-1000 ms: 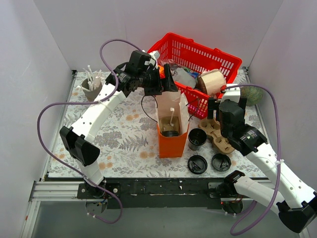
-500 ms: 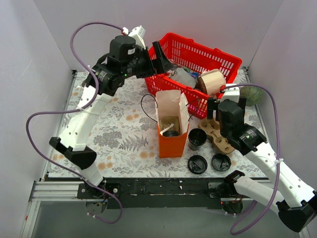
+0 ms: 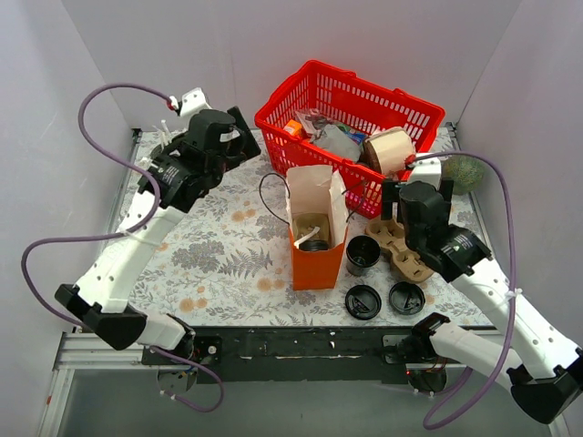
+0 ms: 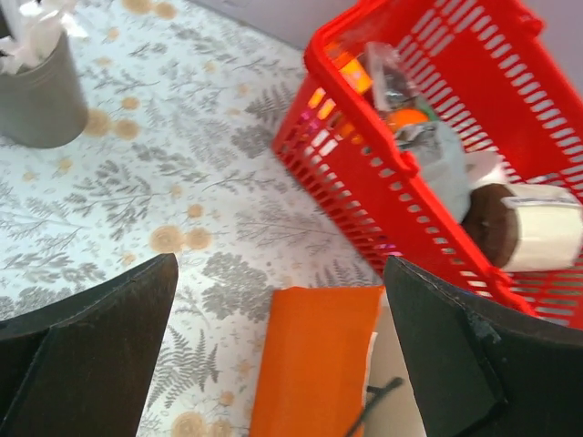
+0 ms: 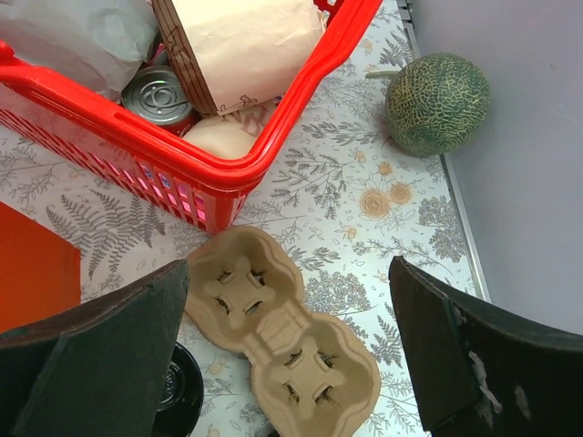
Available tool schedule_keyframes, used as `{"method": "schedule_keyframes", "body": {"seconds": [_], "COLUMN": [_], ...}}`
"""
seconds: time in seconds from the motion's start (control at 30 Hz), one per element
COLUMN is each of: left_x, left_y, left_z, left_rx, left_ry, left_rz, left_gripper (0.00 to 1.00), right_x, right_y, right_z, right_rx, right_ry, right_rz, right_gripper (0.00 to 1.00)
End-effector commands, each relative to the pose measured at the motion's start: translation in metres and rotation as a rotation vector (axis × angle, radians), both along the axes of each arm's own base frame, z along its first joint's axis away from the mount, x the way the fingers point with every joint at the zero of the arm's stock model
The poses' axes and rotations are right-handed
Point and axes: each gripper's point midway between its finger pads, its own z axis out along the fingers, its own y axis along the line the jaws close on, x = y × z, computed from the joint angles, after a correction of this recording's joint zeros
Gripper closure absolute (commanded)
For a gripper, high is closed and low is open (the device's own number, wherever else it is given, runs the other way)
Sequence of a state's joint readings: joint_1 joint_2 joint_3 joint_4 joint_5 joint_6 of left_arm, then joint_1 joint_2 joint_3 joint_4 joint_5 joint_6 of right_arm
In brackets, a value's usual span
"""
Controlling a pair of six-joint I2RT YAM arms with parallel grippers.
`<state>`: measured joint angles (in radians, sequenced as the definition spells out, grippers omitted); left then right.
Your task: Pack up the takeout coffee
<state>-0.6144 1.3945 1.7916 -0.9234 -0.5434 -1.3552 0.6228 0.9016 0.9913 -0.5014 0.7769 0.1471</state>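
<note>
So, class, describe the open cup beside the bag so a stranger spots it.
Find the red basket; in front of it stands an orange paper bag. The black cup stands upright right of the bag, open-topped, unlike the two flat black lids lying in front of it.

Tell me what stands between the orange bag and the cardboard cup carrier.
A lidless black cup stands there, between the orange bag and the cardboard cup carrier; the top external view shows it.
</note>
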Motion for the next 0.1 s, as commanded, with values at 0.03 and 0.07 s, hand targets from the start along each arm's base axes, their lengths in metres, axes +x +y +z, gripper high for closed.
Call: {"method": "schedule_keyframes", "body": {"seconds": [0.03,0.07], "left_x": [-0.0056,-0.0063], "left_y": [0.0262,0.0261], "left_z": [-0.0192,-0.0197], "left_rx": [0.034,0.031], "left_ry": [0.021,0.019], "left_rz": [0.119,0.116], "left_gripper": [0.02,0.02], "right_x": [-0.0052,-0.0052], "right_y": [-0.0045,-0.0047], "right_z": [0.0198,0.0228], "right_rx": [0.067,0.068], "right_ry": [-0.07,-0.078], "right_rz": [-0.013,-0.01], "right_gripper": [0.02,0.02]}}
